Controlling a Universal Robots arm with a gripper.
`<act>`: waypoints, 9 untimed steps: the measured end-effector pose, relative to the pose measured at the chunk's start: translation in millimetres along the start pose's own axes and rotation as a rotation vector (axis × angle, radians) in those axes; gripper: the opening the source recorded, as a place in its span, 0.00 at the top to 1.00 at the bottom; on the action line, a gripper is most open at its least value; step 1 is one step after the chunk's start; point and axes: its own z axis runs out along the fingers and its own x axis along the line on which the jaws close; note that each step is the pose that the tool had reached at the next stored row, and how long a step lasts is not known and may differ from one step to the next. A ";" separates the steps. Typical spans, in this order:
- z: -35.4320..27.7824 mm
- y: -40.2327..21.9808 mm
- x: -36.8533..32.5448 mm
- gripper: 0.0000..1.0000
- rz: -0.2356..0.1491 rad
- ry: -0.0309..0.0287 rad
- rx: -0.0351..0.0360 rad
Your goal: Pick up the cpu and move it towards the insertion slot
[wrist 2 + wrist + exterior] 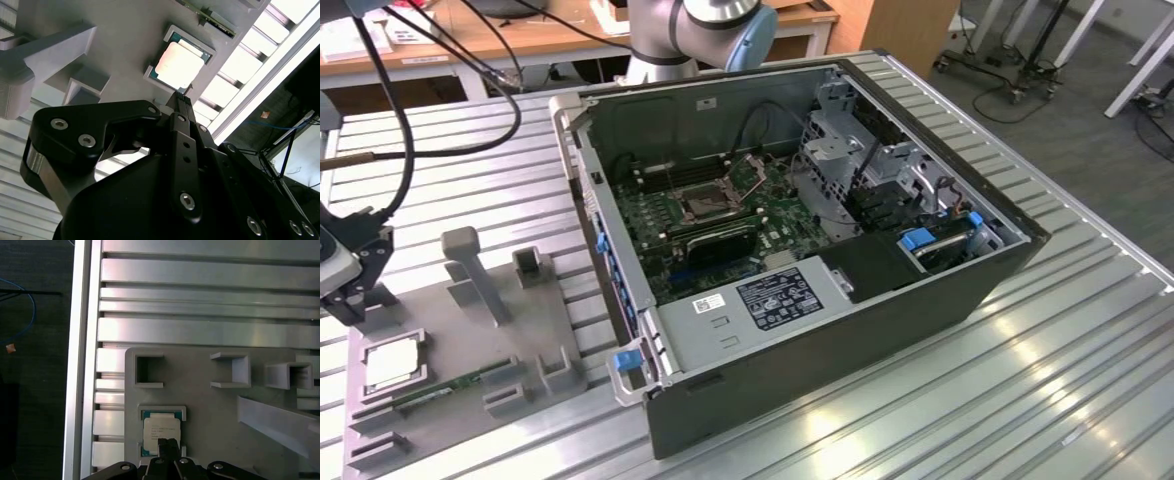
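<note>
— On the counter [1067, 330], at the exterior view's left, what lies in the grey tray [520, 335]?
— One cpu [394, 362] and one memory stick [447, 388], with the fingers [350, 300] near. One insertion slot [700, 203] sits well apart, inside the open case [854, 330].
— And the second wrist view?
— Two fingers [180, 107] pressed together, holding nothing, above the cpu [179, 64].
— The first wrist view?
— Closed tips over the cpu [161, 427], which is seated in its nest.

We see bright, even overhead light in the exterior view, with glare patches on the table [1067, 330] slats. In the second wrist view the cpu [179, 64] lid is blown out (nearly white). Shadows soft throughout.
</note>
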 end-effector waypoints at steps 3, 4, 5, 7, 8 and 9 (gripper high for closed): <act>0.8 0.0 0.0 0.89 0.000 0.0002 0.0002; 1.0 0.0 0.0 0.89 0.000 0.0002 0.0002; 1.3 -0.1 0.0 0.89 0.000 0.0001 0.0001; 2.0 -0.1 0.0 0.89 0.000 -0.0001 0.0000; 2.4 -0.1 0.0 0.89 0.000 0.0000 0.0000; 2.7 -0.1 0.0 0.89 0.000 0.0001 0.0000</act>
